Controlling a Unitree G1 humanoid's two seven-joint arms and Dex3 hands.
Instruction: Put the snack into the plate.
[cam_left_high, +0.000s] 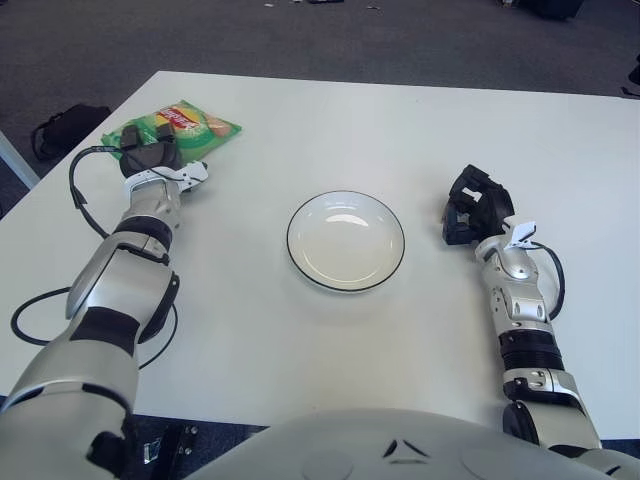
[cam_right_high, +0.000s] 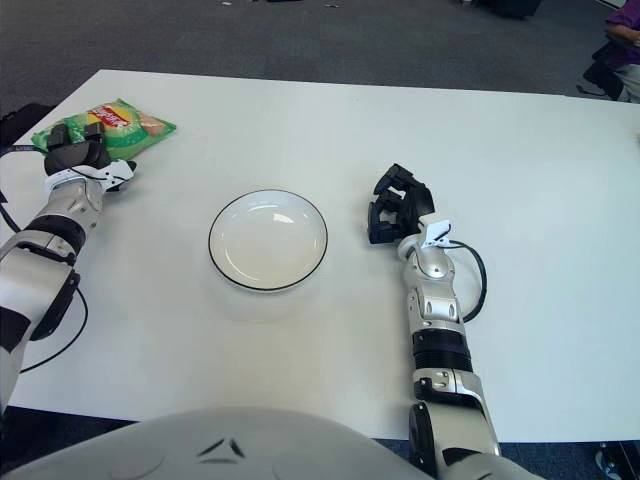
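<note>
The snack (cam_left_high: 190, 124) is a green bag lying flat near the table's far left corner. My left hand (cam_left_high: 150, 156) sits over the bag's near left end and hides that corner; whether it grips the bag does not show. The plate (cam_left_high: 345, 250) is white with a thin dark rim, holds nothing, and stands in the middle of the table, well to the right of the bag. My right hand (cam_left_high: 470, 214) shows to the right of the plate, a short gap away, fingers curled and holding nothing.
A black cable (cam_left_high: 28, 318) loops beside my left forearm near the table's left edge, and another (cam_left_high: 556, 285) curls by my right wrist. A black bag (cam_left_high: 62, 128) lies on the floor past the left edge. Dark carpet surrounds the white table (cam_left_high: 330, 130).
</note>
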